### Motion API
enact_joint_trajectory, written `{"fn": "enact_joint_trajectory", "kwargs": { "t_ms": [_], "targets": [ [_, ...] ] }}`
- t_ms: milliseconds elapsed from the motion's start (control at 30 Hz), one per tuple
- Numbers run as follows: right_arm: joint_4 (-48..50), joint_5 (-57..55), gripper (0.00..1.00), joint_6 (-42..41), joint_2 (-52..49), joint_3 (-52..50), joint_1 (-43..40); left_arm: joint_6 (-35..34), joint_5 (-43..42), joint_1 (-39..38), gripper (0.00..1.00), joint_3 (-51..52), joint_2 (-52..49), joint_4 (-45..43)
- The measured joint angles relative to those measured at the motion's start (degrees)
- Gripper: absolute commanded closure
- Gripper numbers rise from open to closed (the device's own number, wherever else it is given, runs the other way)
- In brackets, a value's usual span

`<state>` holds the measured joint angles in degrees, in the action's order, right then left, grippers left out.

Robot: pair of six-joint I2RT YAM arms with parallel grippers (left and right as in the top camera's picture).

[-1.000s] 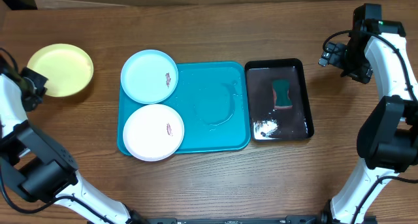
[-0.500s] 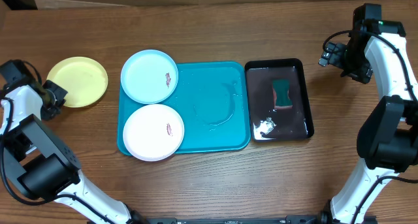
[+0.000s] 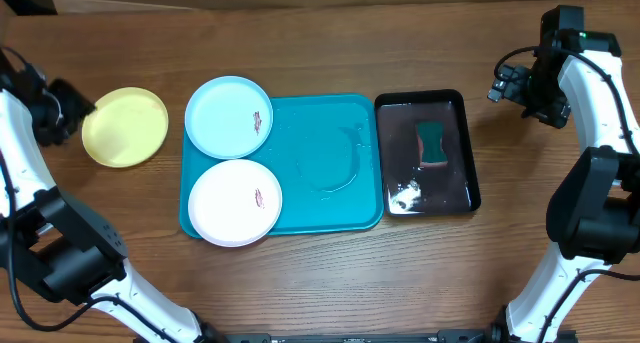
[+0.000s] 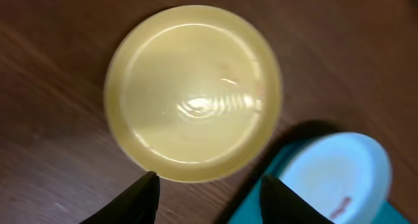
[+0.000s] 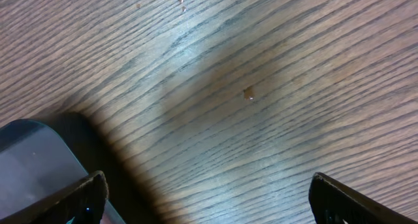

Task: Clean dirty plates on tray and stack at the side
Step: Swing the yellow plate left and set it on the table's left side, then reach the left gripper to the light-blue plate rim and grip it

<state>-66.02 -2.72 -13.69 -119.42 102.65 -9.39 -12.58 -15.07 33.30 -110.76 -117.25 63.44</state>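
Note:
The yellow-green-rimmed plate [image 3: 125, 127] lies flat on the wood, left of the turquoise tray [image 3: 330, 163]. In the left wrist view this plate [image 4: 192, 93] looks glossy, with no smear that I can make out. My left gripper [image 3: 80, 110] sits at its left rim, open, with nothing between the fingers [image 4: 140, 199]. The light-blue-rimmed plate [image 3: 229, 117] and the white plate [image 3: 235, 202] rest on the tray's left end, each with a small brown-red smear. My right gripper [image 3: 505, 83] hangs open over bare wood right of the trays.
A glossy black tray [image 3: 425, 188] holding water and a green sponge [image 3: 432, 143] stands directly right of the turquoise tray. Its corner [image 5: 39, 159] shows beside my right gripper [image 5: 206, 185]. The tray's right half carries a wet streak.
The left gripper carried the yellow-green plate rightward toward the tray, opened and let it go. It now sits drawn back at the plate's left rim. The right arm has not moved.

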Motion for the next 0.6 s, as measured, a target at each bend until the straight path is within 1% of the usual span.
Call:
{"fn": "enact_joint_trajectory", "kwargs": {
  "t_ms": [100, 200, 367, 400, 467, 600],
  "targets": [
    [0.0, 0.0, 0.0, 0.0, 0.0, 0.0, 0.0, 1.6, -1.3, -3.3, 0.47, -0.2, 0.2, 0.0],
    [0.0, 0.0, 0.0, 0.0, 0.0, 0.0, 0.0, 2.7, -0.7, -7.7, 0.49, 1.7, 0.2, -2.3],
    [0.0, 0.0, 0.0, 0.0, 0.0, 0.0, 0.0, 3.8, 4.0, -15.0, 0.5, 6.4, 0.0, -7.0],
    [0.0, 0.0, 0.0, 0.0, 0.0, 0.0, 0.0, 3.9, 5.3, -16.3, 0.52, 7.0, -0.1, -7.5],
    [0.0, 0.0, 0.0, 0.0, 0.0, 0.0, 0.0, 4.0, 7.0, -17.7, 0.54, 7.7, -0.3, -7.9],
    [0.0, 0.0, 0.0, 0.0, 0.0, 0.0, 0.0, 4.0, 7.9, -18.7, 0.55, 7.9, -1.0, -8.7]
  ]
}}
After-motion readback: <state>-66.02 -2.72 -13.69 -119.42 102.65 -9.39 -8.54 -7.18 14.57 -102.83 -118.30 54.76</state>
